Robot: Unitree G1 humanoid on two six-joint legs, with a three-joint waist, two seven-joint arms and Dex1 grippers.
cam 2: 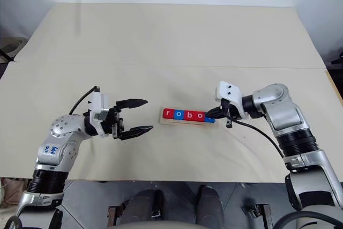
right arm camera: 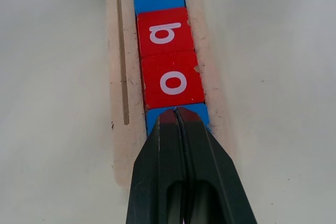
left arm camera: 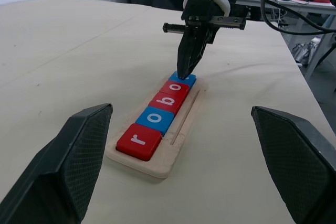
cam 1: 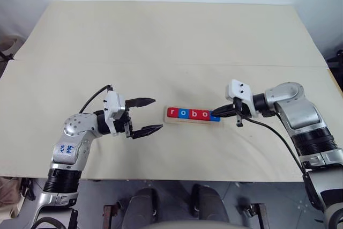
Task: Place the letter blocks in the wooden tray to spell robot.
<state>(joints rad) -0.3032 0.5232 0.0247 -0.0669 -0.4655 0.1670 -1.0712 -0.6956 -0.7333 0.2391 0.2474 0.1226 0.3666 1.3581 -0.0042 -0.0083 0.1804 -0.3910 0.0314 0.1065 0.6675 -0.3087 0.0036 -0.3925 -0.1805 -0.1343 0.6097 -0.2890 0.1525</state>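
The wooden tray [cam 1: 187,122] lies in the middle of the table with the letter blocks in a row in its slot. From my left they are a red r [cam 1: 172,112], a blue o [cam 1: 183,113], a red b [cam 1: 193,113] and a red o [cam 1: 203,114]. A last blue block [right arm camera: 200,112] sits at the right end, its letter hidden. My right gripper [cam 1: 215,112] is shut, fingers pressed together with nothing between them, tips over that blue block. Left of the tray my left gripper [cam 1: 157,114] hovers open and holds nothing.
The tabletop [cam 1: 161,41] is pale and runs back to a seam across its middle. Its front edge lies just under both arms. A black cable [cam 1: 278,138] hangs from the right wrist.
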